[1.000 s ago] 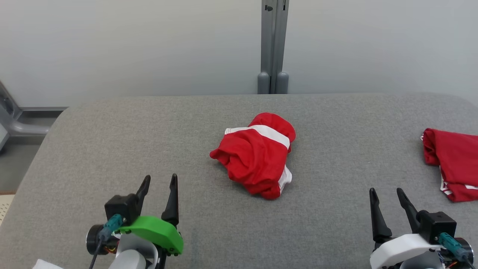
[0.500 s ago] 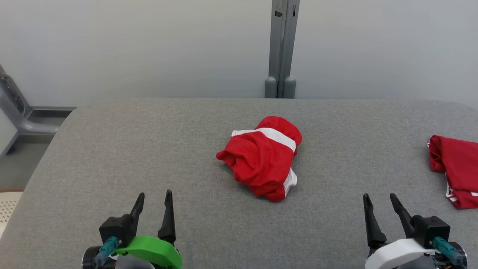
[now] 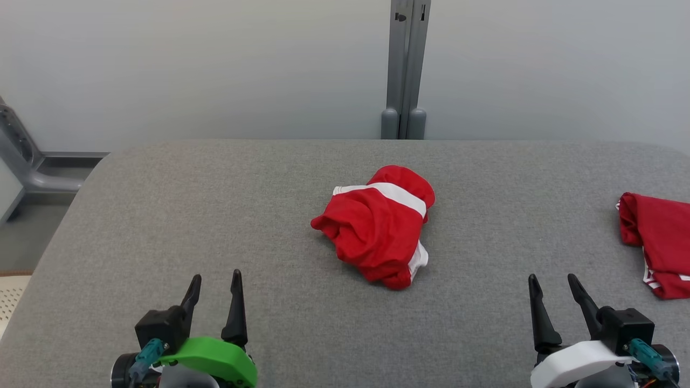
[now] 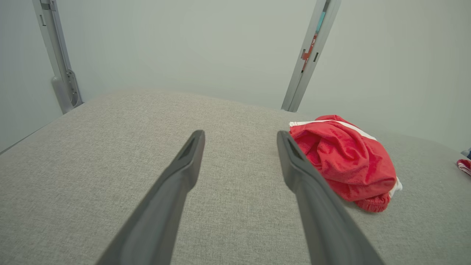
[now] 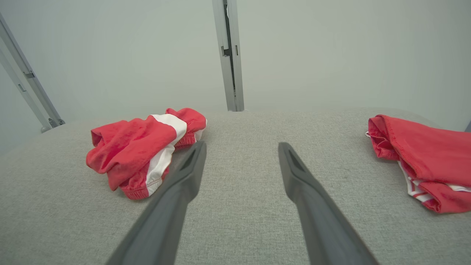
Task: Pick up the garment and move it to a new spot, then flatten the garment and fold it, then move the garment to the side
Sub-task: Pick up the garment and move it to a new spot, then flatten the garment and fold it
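Step 1 (pick-up) is judged not yet begun: crumpled red shorts [image 3: 377, 226] w/ white stripe are seen mid grey padded table [image 3: 161, 215], well apart from both grippers. Left gripper [image 3: 216, 275] & right gripper [image 3: 552, 277] are spread wide, nothing held. Next, a reach fwd onto the bunched cloth is called for; 2nd red garment [image 3: 655, 242] at right edge is best left alone

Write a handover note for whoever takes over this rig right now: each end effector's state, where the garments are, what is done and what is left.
Left end effector: open, empty, above the table, near left.
Right end effector: open, empty, near right.
Crumpled red-and-white garment: mid-table, between them, untouched.
Second red garment: right edge.
Done: nothing yet on the crumpled one.
Left: pick up, move, flatten, fold, set aside.
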You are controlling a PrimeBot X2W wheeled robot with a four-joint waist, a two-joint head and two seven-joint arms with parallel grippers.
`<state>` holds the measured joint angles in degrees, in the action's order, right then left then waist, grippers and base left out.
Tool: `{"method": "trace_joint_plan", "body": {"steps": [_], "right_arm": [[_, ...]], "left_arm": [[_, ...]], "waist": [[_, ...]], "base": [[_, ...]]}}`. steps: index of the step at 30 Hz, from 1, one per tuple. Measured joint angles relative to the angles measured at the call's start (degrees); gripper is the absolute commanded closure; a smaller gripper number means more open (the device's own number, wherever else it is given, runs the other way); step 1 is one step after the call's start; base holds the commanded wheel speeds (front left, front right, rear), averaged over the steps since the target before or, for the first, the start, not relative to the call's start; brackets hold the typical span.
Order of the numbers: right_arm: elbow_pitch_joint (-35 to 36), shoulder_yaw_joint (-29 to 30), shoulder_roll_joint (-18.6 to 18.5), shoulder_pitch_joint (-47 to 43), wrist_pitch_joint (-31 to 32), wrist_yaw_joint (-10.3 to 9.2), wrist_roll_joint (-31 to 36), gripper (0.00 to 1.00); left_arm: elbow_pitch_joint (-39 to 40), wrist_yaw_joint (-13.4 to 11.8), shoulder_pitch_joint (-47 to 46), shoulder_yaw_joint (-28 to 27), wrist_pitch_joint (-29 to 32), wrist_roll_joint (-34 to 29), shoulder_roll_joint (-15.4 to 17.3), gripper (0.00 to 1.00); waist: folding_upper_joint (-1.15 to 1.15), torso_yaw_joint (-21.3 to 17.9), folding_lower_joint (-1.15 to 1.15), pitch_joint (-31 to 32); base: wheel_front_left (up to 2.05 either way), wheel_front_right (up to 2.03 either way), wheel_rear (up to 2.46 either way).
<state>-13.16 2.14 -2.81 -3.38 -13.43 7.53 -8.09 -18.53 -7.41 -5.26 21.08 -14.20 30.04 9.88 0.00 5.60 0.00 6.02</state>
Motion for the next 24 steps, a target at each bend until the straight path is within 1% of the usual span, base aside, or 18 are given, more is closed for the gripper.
{"method": "trace_joint_plan", "body": {"steps": [15, 17, 20, 24], "right_arm": [[0.29, 0.45, 0.0, 0.13, 0.23, 0.0, 0.09, 0.0], [0.43, 0.32, 0.0, 0.21, 0.25, 0.0, 0.09, 0.0], [0.59, -0.19, 0.01, 0.92, 0.57, 0.0, 0.15, 0.0], [0.86, -0.58, 0.0, 1.75, 0.85, 0.0, 0.32, 0.0]], "left_arm": [[0.14, -0.47, -0.03, -0.2, 0.01, 0.42, 0.94, 0.0], [0.29, -0.41, -0.34, 0.47, 0.74, 0.05, 1.64, 0.0], [0.93, 0.0, -2.8, 1.18, 2.16, -1.13, 2.56, 0.0], [1.09, 1.23, -8.82, 2.91, 5.26, -2.46, 3.24, 0.0]], "waist": [[0.0, 0.27, 0.0, -1.04], [0.0, 0.23, 0.0, -1.53], [0.0, -0.1, 0.0, -2.42], [0.0, -1.18, 0.0, -3.76]], "base": [[0.0, 0.0, 0.0], [0.0, 0.0, 0.0], [0.0, 0.0, 0.0], [0.0, 0.0, 0.0]]}}
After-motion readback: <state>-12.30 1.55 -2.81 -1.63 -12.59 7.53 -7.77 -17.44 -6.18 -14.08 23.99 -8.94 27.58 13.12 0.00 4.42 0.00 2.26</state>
